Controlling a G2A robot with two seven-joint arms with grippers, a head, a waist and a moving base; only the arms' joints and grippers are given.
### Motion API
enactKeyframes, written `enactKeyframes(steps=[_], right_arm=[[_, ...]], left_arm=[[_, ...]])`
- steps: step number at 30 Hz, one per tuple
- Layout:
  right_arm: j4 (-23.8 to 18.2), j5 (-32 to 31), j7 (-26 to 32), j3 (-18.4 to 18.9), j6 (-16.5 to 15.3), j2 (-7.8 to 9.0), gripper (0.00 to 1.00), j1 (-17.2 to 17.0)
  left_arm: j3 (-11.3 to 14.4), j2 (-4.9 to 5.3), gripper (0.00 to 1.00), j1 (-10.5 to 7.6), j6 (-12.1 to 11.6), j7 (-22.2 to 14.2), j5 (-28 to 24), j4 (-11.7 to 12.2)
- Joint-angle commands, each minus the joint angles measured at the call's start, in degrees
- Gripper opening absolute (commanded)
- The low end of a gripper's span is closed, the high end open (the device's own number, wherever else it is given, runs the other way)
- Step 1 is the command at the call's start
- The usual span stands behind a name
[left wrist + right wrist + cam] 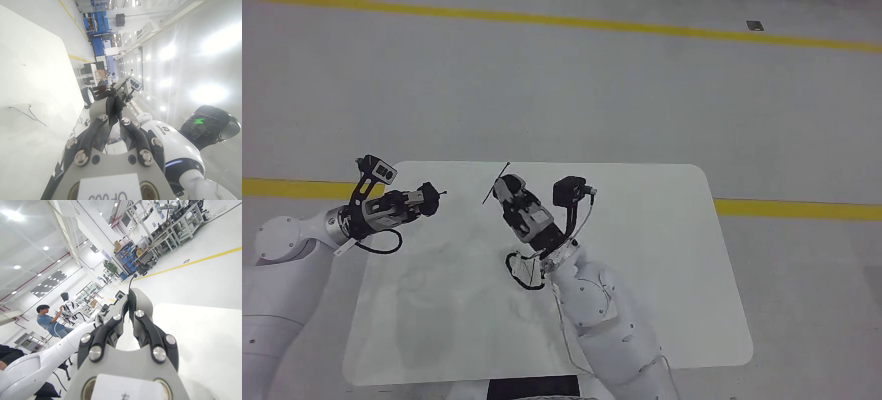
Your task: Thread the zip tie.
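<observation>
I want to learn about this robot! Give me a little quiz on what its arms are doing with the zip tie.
1. True or false: the right gripper is shut on a black zip tie.
2. Pick one: the left gripper and the right gripper are A) touching each other, B) apart, over the white table, C) both inside a box.
3. Fill in the missing word: the zip tie is straight, not yet bent into a ____.

Key: 1 true. 2 B. 3 loop.
</observation>
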Motion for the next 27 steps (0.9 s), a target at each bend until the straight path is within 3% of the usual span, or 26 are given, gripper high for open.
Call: enactKeyframes(steps=[1, 17, 27], right_arm=[[-0.02, 0.01, 0.0, 0.0, 0.04, -0.01, 0.0, -0.01], [-0.02, -0.66, -0.13, 0.02, 0.19, 0.05, 0.0, -0.05], [0.76, -17.46, -10.83, -2.31, -2.25, 1.07, 0.0, -1.49]], left_arm=[[0.0, 0.0, 0.0, 0.0, 0.0, 0.0, 0.0, 0.0], [0.0, 0.0, 0.0, 0.0, 0.0, 0.0, 0.0, 0.0], [0.0, 0.0, 0.0, 0.0, 0.0, 0.0, 0.0, 0.0]])
